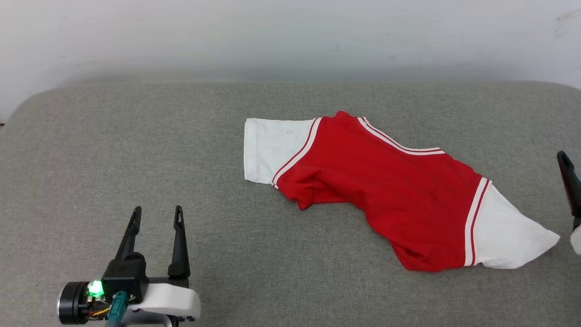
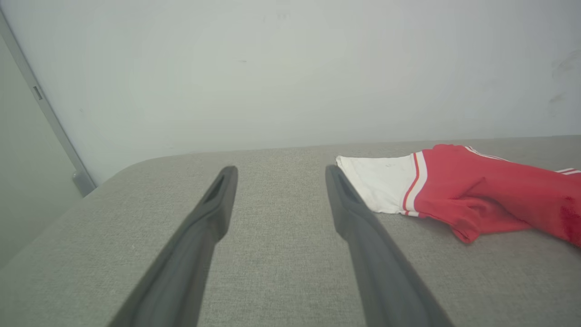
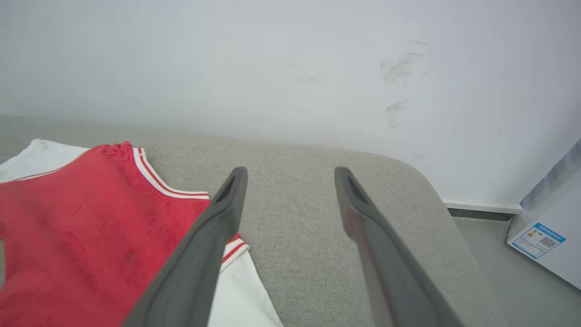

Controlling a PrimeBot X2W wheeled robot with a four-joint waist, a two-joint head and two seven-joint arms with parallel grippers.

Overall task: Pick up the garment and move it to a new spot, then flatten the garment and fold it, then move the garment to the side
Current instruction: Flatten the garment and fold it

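cushion: grey fabric, rounded corners, far edge set against a pale wall; taken as reference for everything below.
left gripper: held over the cushion's near-left part, above bare fabric, fingers pointed toward the cushion's far edge.
left gripper state: released. Jaws are spread wide and nothing is held; only cushion fabric is seen through the gap in the left wrist view.
garment: laid on the cushion from its centre out to its right part, on a diagonal. The left end is nearer the cushion's far edge, the right end nearer its front edge.
garment detail: red body is rumpled, with the lower edge bunched and partly tucked under. A white sleeve with white-red striped trim is seen at each end; the left one is flat, the right one drawn to a point.
right gripper: held over the cushion's right part. One dark finger is caught at the head view's right edge, just beside the pointed sleeve tip and apart from it.
right gripper state: released, jaws spread, nothing clamped. In the right wrist view one finger is overlapped with the sleeve trim; contact cannot be told.
past the cushion's right corner: floor and a white box with a blue label.
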